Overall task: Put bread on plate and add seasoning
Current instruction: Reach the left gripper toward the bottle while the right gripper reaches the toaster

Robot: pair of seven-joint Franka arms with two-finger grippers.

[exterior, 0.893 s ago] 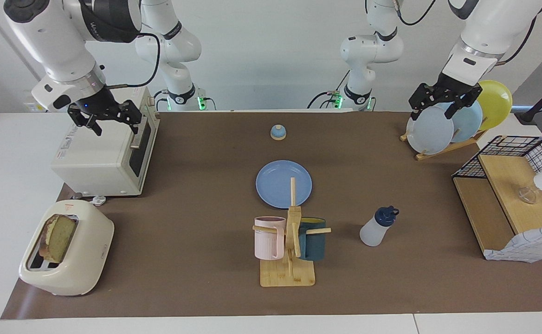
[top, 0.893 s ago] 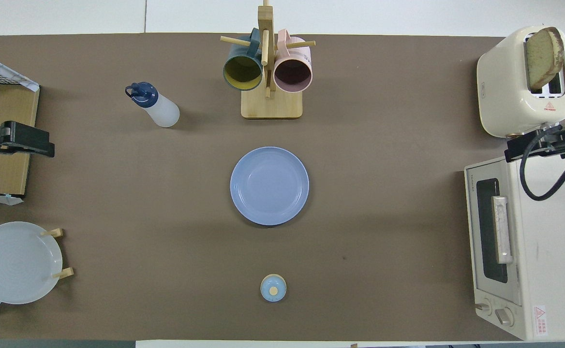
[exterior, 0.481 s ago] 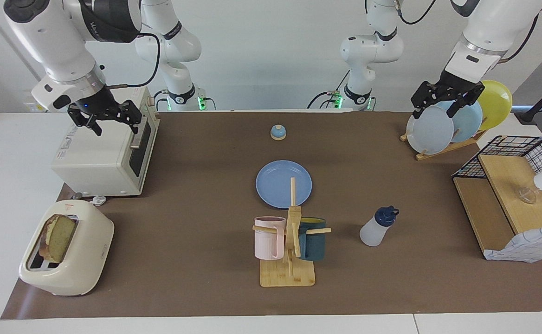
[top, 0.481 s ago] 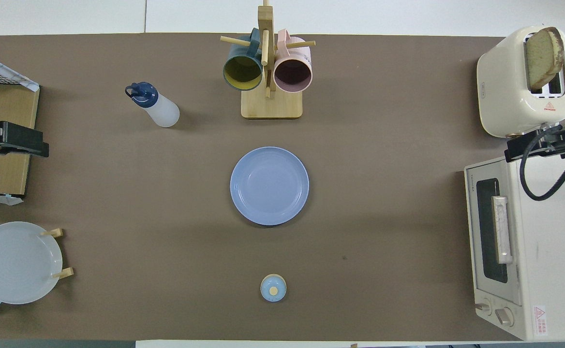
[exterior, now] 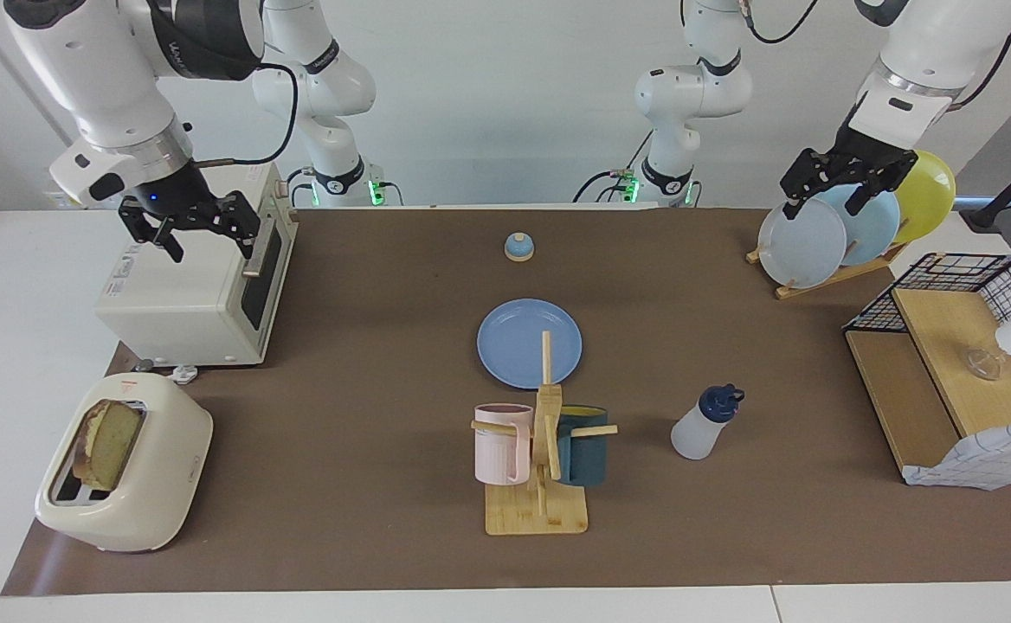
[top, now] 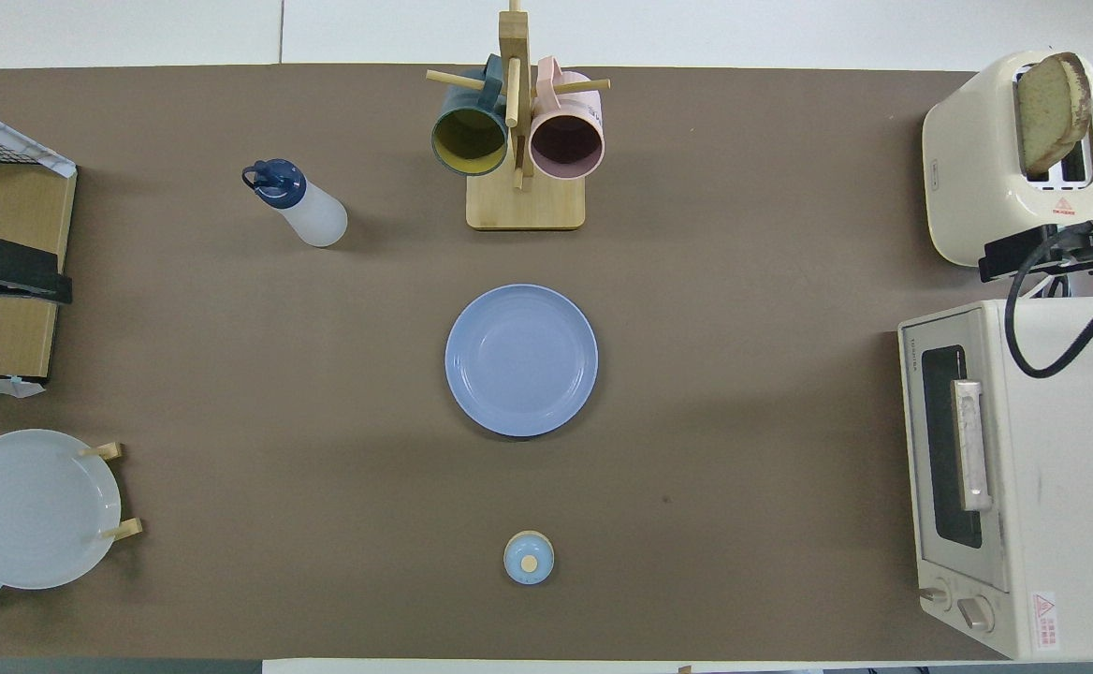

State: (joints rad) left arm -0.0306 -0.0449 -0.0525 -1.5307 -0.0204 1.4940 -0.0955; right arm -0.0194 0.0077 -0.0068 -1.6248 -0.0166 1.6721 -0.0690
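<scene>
Facing view first: the right gripper point(exterior: 187, 227) hangs in the air over the toaster oven point(exterior: 198, 281) at the right arm's end of the table, its fingers spread apart and holding nothing. The left gripper point(exterior: 847, 177) is up over the wooden shelf at the left arm's end — fingers also apart, nothing between them. The bread point(exterior: 107, 443) stands upright in a slot of the cream toaster point(exterior: 129, 467), which sits farther from the robots than the toaster oven. The blue plate point(exterior: 530, 342) lies flat and bare near the middle of the brown mat point(exterior: 367, 389). Just beside it, farther from the robots, stands a wooden mug stand point(exterior: 540, 484) with a pink mug point(exterior: 501, 443) and a dark teal one point(exterior: 583, 446). The seasoning bottle point(exterior: 705, 424) stands upright beside the stand, toward the left arm's end. A small bell point(exterior: 518, 247) sits nearer the robots than the plate.

Overhead view: the bread point(top: 1052, 112) pokes up out of the toaster point(top: 1010, 159), well apart from the plate point(top: 521, 360). The bottle point(top: 301, 203) stands with its dark cap on — apart from both plate and mug stand point(top: 525, 197). Only dark parts of each gripper show at the edges, the left one point(top: 4, 271) over a wooden shelf point(top: 8, 234), the right one point(top: 1047, 248) between toaster and toaster oven point(top: 1024, 477).
</scene>
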